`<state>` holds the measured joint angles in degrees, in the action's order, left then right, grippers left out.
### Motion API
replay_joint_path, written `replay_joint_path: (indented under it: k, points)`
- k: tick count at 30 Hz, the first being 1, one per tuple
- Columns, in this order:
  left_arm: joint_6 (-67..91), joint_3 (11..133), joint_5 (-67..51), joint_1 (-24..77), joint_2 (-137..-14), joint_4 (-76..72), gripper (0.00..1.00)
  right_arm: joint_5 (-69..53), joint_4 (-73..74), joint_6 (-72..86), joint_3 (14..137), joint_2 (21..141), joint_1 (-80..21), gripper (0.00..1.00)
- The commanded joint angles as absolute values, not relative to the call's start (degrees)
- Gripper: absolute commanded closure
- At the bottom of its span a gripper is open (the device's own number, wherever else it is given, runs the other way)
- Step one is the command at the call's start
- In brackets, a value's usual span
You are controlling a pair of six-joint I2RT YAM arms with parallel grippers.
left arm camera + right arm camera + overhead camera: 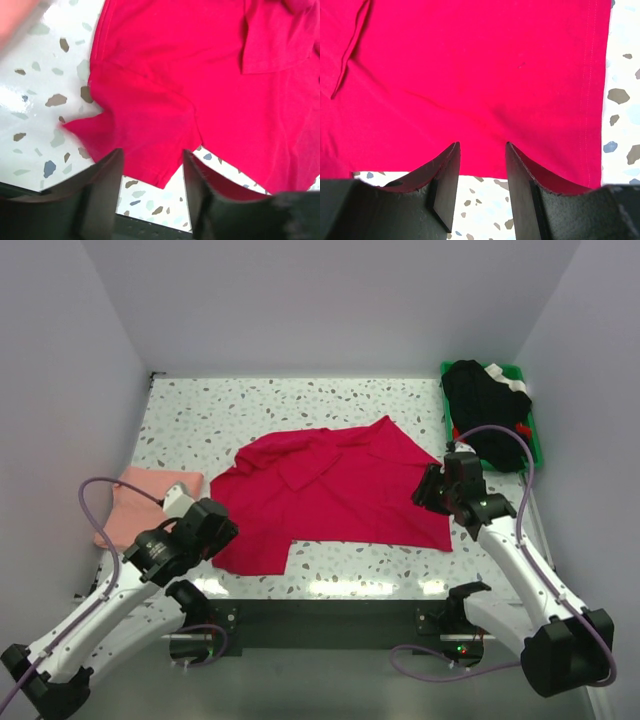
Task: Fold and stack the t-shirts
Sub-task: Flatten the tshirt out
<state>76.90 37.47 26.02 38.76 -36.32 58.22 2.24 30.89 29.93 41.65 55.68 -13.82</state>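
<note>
The crimson-red t-shirt (pixel 335 495) lies spread and partly rumpled in the middle of the speckled table. It also fills the left wrist view (pixel 200 90) and the right wrist view (pixel 470 75). The pale salmon-pink t-shirt (pixel 140 502) lies folded at the left edge, partly hidden by the left arm. My left gripper (pixel 152 167) is open and empty above the red shirt's near-left corner (pixel 250 558). My right gripper (pixel 482 155) is open and empty above the shirt's right edge (pixel 440 515).
A green plastic bin (pixel 533 430) with dark clothing (pixel 487 410) stands at the back right corner. White walls close in the table on the left, back and right. The table's near edge (pixel 330 590) runs just below the red shirt.
</note>
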Motion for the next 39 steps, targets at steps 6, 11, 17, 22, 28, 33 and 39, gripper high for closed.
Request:
replay_joint_path:
  k: [6, 11, 17, 22, 28, 33, 39]
  points:
    - [65.94, 48.60, 35.67, 38.41, -46.04, 48.80, 0.34, 0.18, 25.76, 28.83, 44.91, 63.09, -13.97, 0.55]
    - [50.47, 51.85, 25.34, 27.00, -62.90, 31.17, 0.36, -1.23, 23.38, 28.30, 48.85, 69.51, -14.15, 0.55]
    - [38.42, 61.50, 18.81, 21.89, -82.77, 20.39, 0.45, -0.71, 22.85, 27.25, 53.78, 75.67, -14.24, 0.55]
    - [35.86, 70.21, 16.00, 20.48, -94.64, 19.08, 0.44, -1.14, 21.62, 27.60, 56.95, 81.72, -14.33, 0.55]
    - [36.04, 76.46, 12.84, 17.67, -104.76, 19.16, 0.45, -1.76, 21.18, 28.04, 61.08, 86.83, -14.68, 0.55]
    - [35.69, 81.46, 10.55, 15.74, -110.99, 19.77, 0.47, -1.93, 21.35, 28.30, 63.10, 89.47, -15.29, 0.55]
    - [34.90, 86.21, 9.41, 14.50, -114.95, 20.04, 0.74, -1.84, 21.27, 28.21, 65.30, 92.80, -15.47, 0.55]
